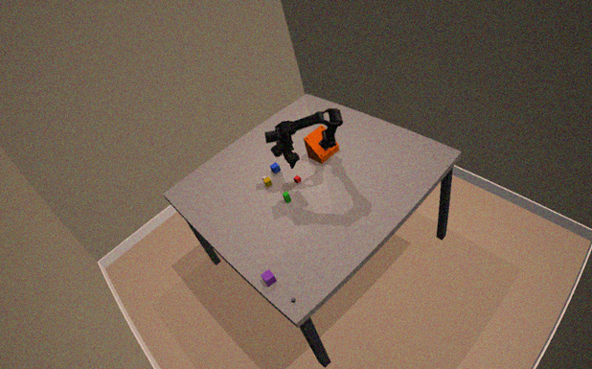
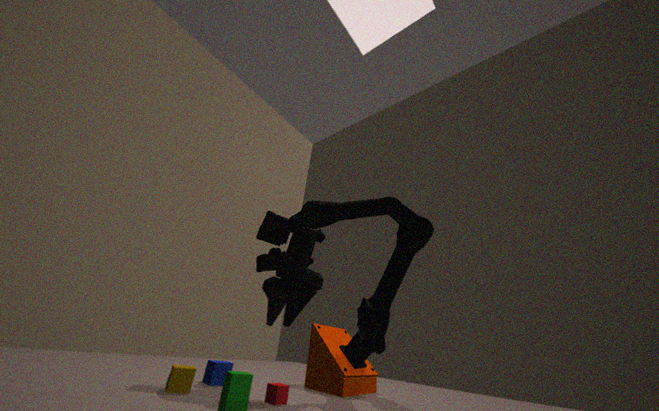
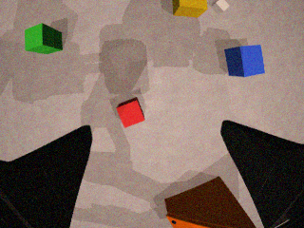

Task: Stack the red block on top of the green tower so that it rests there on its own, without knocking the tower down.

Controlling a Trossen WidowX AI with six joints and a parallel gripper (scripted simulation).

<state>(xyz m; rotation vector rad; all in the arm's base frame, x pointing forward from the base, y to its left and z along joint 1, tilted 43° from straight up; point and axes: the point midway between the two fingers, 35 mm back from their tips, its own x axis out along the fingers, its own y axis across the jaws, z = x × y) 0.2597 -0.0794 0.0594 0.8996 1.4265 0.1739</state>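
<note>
- Red block (image 1: 297,178) (image 2: 277,393) (image 3: 130,113) is sitting on the table (image 1: 232,192) (image 2: 49,403) (image 3: 180,138), between the green tower (image 1: 286,197) (image 2: 234,399) (image 3: 43,39) and the orange base (image 1: 316,151) (image 2: 321,363) (image 3: 204,201), touching neither.
- Looking small, rigid, probably light; not fragile. Slip risk unclear, faces look plain.
- Grab it by two opposite side faces, square on. It's lying skewed to the fingers in the wrist view, so wrist likely needs a twist.
- Tower is standing narrow and tall; a bump would probably topple it.
- Gripper (image 1: 294,164) (image 2: 278,325) (image 3: 159,129) is hanging above the table, fingers pointing mostly down, spread wide, holding nothing.
- Arm (image 1: 304,122) (image 2: 353,210) is reaching out from base, elbow high, forearm near level.
</note>
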